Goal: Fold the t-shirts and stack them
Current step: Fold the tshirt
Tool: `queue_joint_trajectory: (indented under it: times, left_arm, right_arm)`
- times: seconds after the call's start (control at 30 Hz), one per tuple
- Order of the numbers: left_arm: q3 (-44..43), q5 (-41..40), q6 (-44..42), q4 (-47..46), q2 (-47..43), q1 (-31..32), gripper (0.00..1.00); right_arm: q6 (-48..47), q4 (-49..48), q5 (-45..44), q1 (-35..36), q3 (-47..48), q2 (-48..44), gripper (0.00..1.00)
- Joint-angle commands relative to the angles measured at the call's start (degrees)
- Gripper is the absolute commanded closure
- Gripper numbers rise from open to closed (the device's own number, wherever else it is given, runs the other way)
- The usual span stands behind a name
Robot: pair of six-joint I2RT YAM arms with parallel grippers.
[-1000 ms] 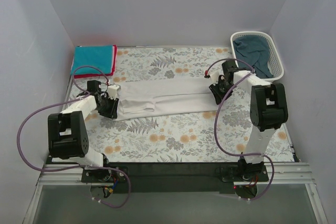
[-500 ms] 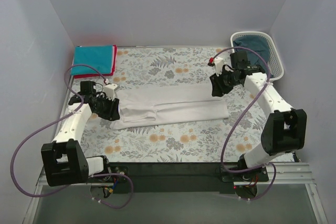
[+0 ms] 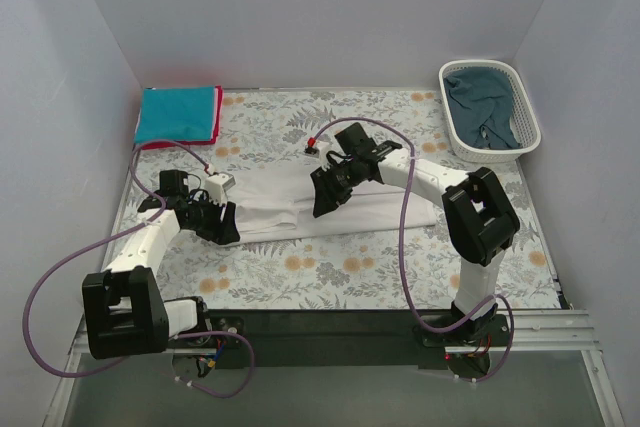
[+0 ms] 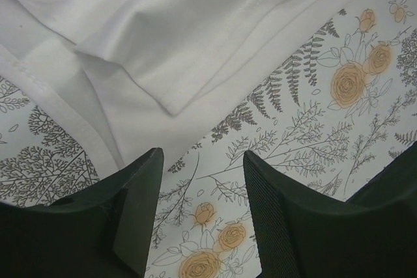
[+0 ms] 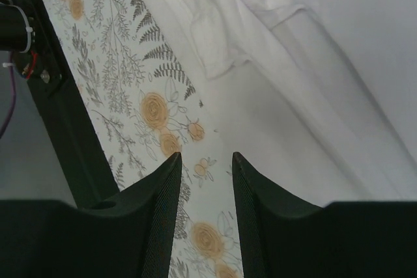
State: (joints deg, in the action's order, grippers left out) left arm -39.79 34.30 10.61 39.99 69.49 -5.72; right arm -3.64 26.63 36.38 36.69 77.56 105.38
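The white t-shirt (image 3: 390, 205) lies folded into a long strip across the middle of the floral tablecloth. My left gripper (image 3: 222, 222) is open and empty at its left end, fingers just off the cloth's near edge. In the left wrist view the shirt (image 4: 195, 30) lies just ahead of the gripper (image 4: 203, 154). My right gripper (image 3: 325, 192) is open and empty over the strip's middle. In the right wrist view the gripper (image 5: 206, 155) hovers over the shirt's edge (image 5: 339, 83). The bright teal shirt (image 3: 178, 114) lies folded on the red shirt (image 3: 160, 144) at the back left. The dark blue-teal shirt (image 3: 485, 112) lies crumpled in the basket.
The white slatted basket (image 3: 480, 65) stands at the back right corner. The floral tablecloth (image 3: 340, 267) covers the table. Grey walls close in the back and both sides. Purple cables loop from both arms.
My right arm has swung left from the shirt's right end to its middle. My left gripper has shifted slightly nearer and to the right along the shirt's left end.
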Motion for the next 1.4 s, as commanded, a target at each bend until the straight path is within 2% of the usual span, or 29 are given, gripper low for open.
queue_joint_trajectory:
  times: [0.0,0.37,0.73,1.0,1.17,1.37]
  left_arm:
    - [1.65,1.29,-1.12,-3.78,0.64,0.62,0.49]
    - [0.85,0.68,1.25,-7.64,6.44,1.85,0.5]
    - [2.52,-0.2,3.54,-10.63,7.06,3.78,0.49]
    - [1.91,-1.78,5.12,-12.47,9.16,4.92,0.5]
    - [1.21,-4.68,6.52,-13.36,11.36,7.12,0.54]
    - [0.68,-6.18,6.7,-13.0,11.01,7.21,0.62]
  right_arm:
    - [9.69,-10.35,4.92,2.68,1.98,1.75,0.56]
    - [17.0,-13.18,6.86,4.8,4.79,11.77,0.55]
    - [19.9,-14.77,8.18,5.85,5.76,15.55,0.52]
    - [20.34,-15.12,8.71,5.94,6.29,16.17,0.54]
    - [20.34,-15.29,8.79,5.85,6.38,17.04,0.59]
    - [20.07,-15.29,8.53,5.94,6.29,16.96,0.76]
